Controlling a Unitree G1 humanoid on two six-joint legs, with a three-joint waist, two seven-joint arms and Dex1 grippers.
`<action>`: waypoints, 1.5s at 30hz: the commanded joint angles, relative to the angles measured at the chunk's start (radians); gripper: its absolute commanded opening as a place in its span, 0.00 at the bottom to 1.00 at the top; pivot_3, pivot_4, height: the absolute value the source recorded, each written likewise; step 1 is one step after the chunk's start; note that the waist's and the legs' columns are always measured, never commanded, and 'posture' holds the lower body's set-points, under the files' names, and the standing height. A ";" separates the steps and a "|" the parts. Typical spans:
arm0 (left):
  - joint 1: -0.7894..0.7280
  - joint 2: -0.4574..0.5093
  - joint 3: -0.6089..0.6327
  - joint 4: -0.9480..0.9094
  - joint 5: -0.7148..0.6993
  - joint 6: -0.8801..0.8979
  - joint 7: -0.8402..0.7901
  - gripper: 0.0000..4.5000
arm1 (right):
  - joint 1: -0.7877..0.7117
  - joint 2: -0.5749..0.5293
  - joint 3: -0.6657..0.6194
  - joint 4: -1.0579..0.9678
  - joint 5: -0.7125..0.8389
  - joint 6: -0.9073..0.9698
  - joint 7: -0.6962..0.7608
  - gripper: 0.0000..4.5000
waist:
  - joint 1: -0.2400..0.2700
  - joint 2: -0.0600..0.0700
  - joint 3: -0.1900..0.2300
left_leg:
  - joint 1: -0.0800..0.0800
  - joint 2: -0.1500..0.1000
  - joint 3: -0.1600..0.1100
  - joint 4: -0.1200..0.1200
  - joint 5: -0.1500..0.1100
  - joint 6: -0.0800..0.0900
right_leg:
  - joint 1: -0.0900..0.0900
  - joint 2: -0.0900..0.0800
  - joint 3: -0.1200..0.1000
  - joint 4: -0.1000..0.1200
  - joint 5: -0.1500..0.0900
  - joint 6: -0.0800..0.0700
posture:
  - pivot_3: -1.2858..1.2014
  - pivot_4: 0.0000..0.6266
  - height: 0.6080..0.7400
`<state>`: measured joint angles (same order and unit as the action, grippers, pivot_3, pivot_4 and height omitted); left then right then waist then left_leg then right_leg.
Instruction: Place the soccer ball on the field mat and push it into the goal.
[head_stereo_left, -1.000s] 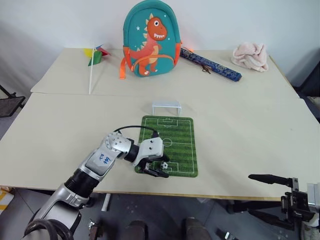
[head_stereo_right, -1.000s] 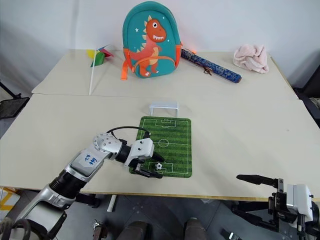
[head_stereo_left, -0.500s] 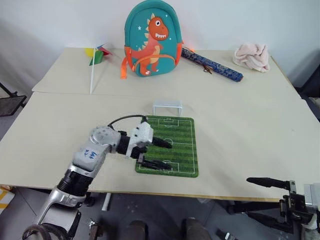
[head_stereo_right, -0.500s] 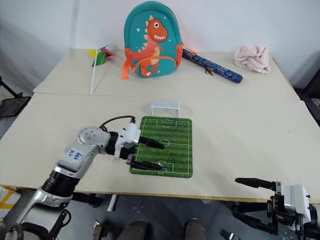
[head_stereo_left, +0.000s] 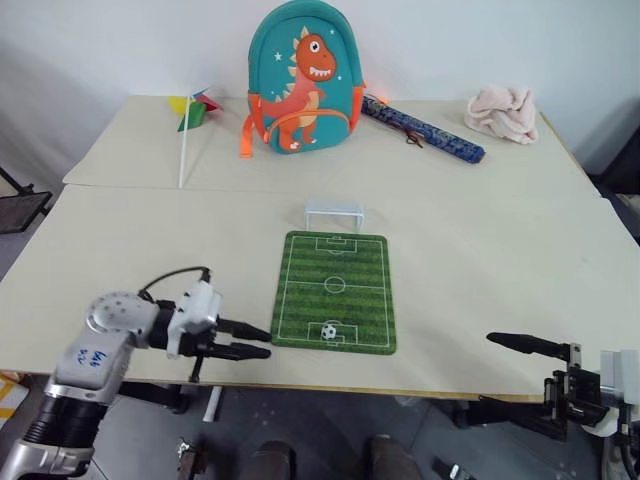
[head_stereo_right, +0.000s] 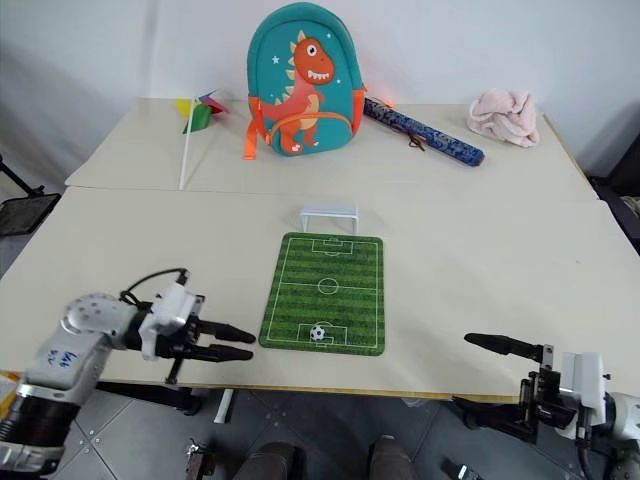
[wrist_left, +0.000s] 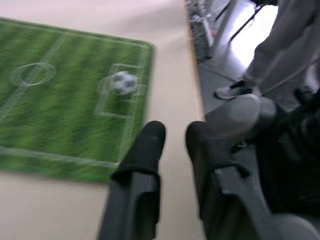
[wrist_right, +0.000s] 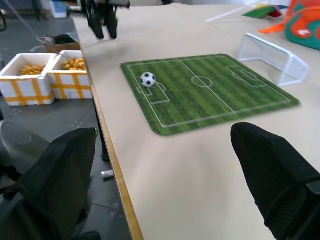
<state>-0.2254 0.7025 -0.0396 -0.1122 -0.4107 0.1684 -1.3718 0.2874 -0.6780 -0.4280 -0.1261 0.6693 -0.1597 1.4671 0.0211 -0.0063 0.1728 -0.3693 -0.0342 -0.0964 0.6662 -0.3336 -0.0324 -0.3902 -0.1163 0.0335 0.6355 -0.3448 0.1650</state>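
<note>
Our left gripper (head_stereo_left: 255, 341) has its fingers nearly pinched together, empty, just off the field mat (head_stereo_left: 336, 291) by the table's (head_stereo_left: 480, 270) near edge. The soccer ball (head_stereo_left: 328, 330) sits at the mat's near end, beyond those tips. The goal (head_stereo_left: 334, 213) waits past the far end. Our right gripper (wrist_right: 165, 165), jaws wide, is farther away.

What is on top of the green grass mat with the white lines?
A tiny white soccer ball with black patches sits on the flat green field mat, in the penalty box at its near end. Nothing else lies on the mat. Whatever is beneath the mat is covered.
</note>
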 joint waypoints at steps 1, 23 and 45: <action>-0.014 -0.053 -0.062 -0.059 0.063 -0.025 0.093 0.01 | -0.012 -0.009 0.010 -0.007 0.012 0.008 0.008 1.00 | 0.003 0.000 0.000 | 0.000 -0.001 0.000 0.000 0.000 0.000 | 0.000 0.000 0.000 0.000 0.000 0.000 | 0.52 0.24 1.00; -0.106 -0.250 -0.303 -0.044 0.239 0.139 0.386 0.01 | -0.005 -0.013 0.039 -0.024 0.003 0.008 -0.019 1.00 | 0.003 0.001 -0.001 | 0.000 -0.004 0.001 0.000 0.000 0.000 | 0.000 0.001 0.000 0.000 0.000 0.000 | 0.52 0.24 1.00; -0.030 -0.097 0.024 0.016 -0.034 -0.080 0.158 0.01 | -0.079 0.129 0.068 -0.131 0.065 0.067 -0.256 1.00 | -0.032 0.002 0.000 | 0.002 -0.002 0.000 -0.003 0.001 -0.003 | -0.002 0.002 0.001 0.001 0.000 -0.001 | 0.52 0.24 1.00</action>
<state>-0.2833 0.5720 -0.0585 -0.0442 -0.4107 0.1093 -1.1549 0.2266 -0.5551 -0.3529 -0.2335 0.7077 -0.0987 1.2354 -0.0113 -0.0046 0.1723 -0.3671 -0.0361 -0.0967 0.6640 -0.3322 -0.0353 -0.3922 -0.1143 0.0343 0.6371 -0.3449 0.1643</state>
